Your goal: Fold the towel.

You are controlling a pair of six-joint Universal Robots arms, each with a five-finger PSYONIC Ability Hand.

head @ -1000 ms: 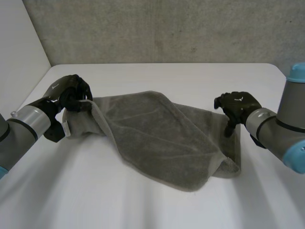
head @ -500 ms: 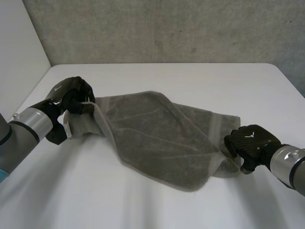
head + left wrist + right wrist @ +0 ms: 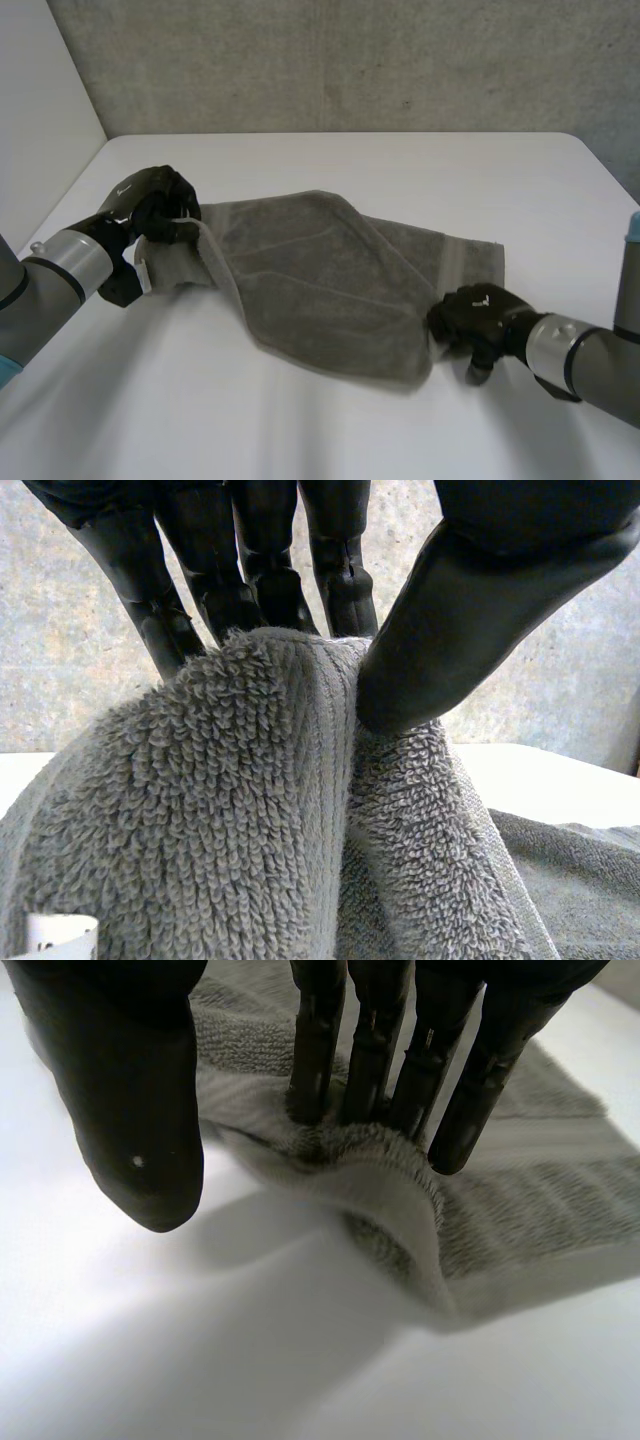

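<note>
Folding is only starting: left hand (image 3: 150, 197) is pinching a corner of the rumpled grey terry towel (image 3: 320, 270), right hand (image 3: 478, 312), unclenched, is pressing its near edge.

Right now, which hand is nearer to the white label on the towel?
Left. The left hand pinches the towel corner just beside the label; the right hand presses the opposite end, far from it.

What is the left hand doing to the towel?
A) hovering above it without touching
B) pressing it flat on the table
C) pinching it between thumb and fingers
C: the left hand grips a raised fold of the towel between thumb and fingers.
</note>
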